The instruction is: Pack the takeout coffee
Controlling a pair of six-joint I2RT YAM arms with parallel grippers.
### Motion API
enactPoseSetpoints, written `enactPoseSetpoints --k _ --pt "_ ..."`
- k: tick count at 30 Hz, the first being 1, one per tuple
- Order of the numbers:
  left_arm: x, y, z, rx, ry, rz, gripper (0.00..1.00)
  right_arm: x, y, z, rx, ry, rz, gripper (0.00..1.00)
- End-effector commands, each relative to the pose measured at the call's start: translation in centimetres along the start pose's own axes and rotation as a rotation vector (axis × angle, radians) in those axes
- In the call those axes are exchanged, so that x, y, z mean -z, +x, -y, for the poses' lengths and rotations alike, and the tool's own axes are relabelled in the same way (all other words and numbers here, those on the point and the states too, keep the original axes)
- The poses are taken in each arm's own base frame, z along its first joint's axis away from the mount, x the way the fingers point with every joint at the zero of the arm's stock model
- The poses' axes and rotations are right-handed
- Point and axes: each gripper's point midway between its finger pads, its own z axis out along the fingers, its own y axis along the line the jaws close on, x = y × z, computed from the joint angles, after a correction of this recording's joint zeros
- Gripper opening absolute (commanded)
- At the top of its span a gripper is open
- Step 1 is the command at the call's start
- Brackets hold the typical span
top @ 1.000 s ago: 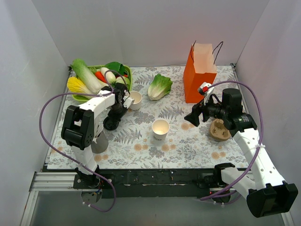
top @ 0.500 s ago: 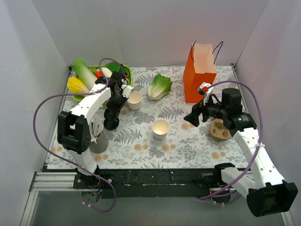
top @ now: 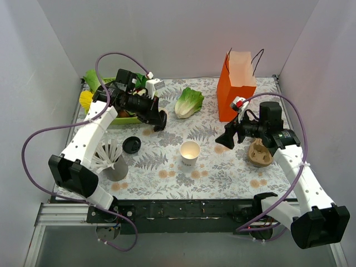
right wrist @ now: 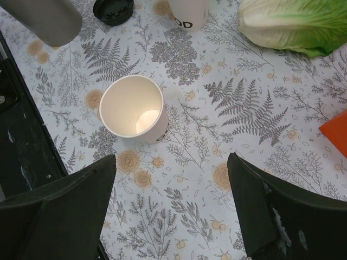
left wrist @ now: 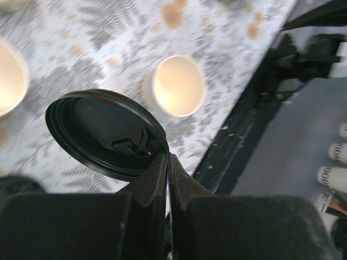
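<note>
- your left gripper (left wrist: 167, 162) is closed tight on the rim of a black lid (left wrist: 103, 130). the lid is a round, ribbed plastic disc, and its top with the sip tab faces the wrist camera.
- your right gripper (top: 225, 137) stands wide open at about 3 o'clock with nothing between its fingers.
- the takeout coffee is not in one piece. both paper cups stand upright and open-topped, so you cannot tell which one is meant.
- the near cup (top: 189, 151) sits at the middle of the table. it is smooth white paper, and the right wrist view shows its bare bottom with nothing in it.
- the far cup (right wrist: 188, 13) stands at about 11 o'clock from the near cup. the top view hides it behind the left gripper, the right wrist view shows only its printed wall, and the left wrist view catches its open rim.
- a loose lid (top: 131, 145) lies flat on the fern-print cloth (top: 217, 172) at 9 o'clock.
- the orange bag (top: 236, 89) stands upright at 1 o'clock with its top open. it is stiff paper with cord handles, and its inside is not visible.
- the green bowl (top: 119, 118) at 10 o'clock holds leafy and yellow vegetables, half hidden by the left arm.
- the grey holder (top: 115, 168) at 8 o'clock holds a fan of white sticks.
- a brown pulp tray (top: 260, 154) lies at 4 o'clock.
- a lettuce (top: 189, 102) lies at 12 o'clock.
</note>
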Motion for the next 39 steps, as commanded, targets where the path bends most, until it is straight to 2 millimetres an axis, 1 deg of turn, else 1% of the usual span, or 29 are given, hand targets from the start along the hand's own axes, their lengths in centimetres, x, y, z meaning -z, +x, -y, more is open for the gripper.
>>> enactPoseSetpoints --k 1,2,3,4,5,6,7,8,9,11,15,19,21,24,30,34,35,39 --pt "1.3 -3.3 7.6 -0.042 0.371 0.180 0.00 0.2 -1.7 -0.7 0.053 -0.053 0.028 0.91" --pt "1.0 -2.9 9.0 0.001 0.454 0.162 0.00 0.0 -1.6 -0.6 0.065 -0.063 0.021 0.91" --pt "0.6 -3.6 9.4 -0.024 0.484 0.188 0.00 0.0 -1.5 -0.7 0.070 -0.067 0.013 0.91" --pt "0.1 -3.5 9.9 -0.014 0.523 0.183 0.00 -0.1 -1.4 -0.6 0.071 -0.069 0.007 0.91" --pt "-1.0 -2.7 10.5 0.011 0.563 0.152 0.00 -0.3 -1.3 -0.4 0.067 -0.070 0.000 0.91" --pt "-1.4 -3.0 11.2 0.005 0.601 0.156 0.00 -0.3 -1.4 -0.3 0.072 -0.072 -0.002 0.91" --pt "-2.3 -2.7 11.3 0.016 0.615 0.137 0.00 -0.3 -1.2 -0.4 0.066 -0.077 -0.008 0.91" --pt "-3.2 -2.1 12.1 0.009 0.634 0.112 0.00 -0.4 -1.2 -0.4 0.062 -0.083 -0.012 0.91" --pt "-4.0 -1.7 12.1 0.018 0.648 0.096 0.00 -0.5 -1.1 -0.4 0.056 -0.086 -0.017 0.91" --pt "-4.9 -1.1 12.7 0.030 0.683 0.073 0.00 -0.5 -0.8 -0.6 0.044 -0.098 -0.029 0.91" --pt "-6.7 -0.3 12.6 0.048 0.734 0.051 0.00 -0.6 -0.1 -0.8 0.042 -0.108 -0.039 0.91" --pt "-8.3 0.9 12.4 0.074 0.779 0.004 0.00 -0.9 0.8 -0.9 0.033 -0.122 -0.053 0.91" --pt "-8.9 1.0 12.2 0.087 0.790 0.000 0.00 -1.1 1.1 -1.1 0.039 -0.137 -0.058 0.91" --pt "-9.7 1.6 11.9 0.118 0.811 -0.026 0.00 -1.4 1.6 -1.1 0.050 -0.148 -0.070 0.91" --pt "-10.0 1.7 11.5 0.147 0.840 -0.045 0.00 -2.0 1.6 -1.2 0.052 -0.160 -0.078 0.91" --pt "-9.7 2.2 10.6 0.180 0.833 -0.044 0.00 -2.5 2.0 -1.3 0.046 -0.164 -0.087 0.91" --pt "-9.9 2.7 10.2 0.198 0.828 -0.049 0.00 -2.6 2.1 -1.4 0.046 -0.166 -0.087 0.91" --pt "-9.8 3.4 9.2 0.226 0.817 -0.044 0.00 -3.3 2.1 -1.8 0.055 -0.181 -0.097 0.91"
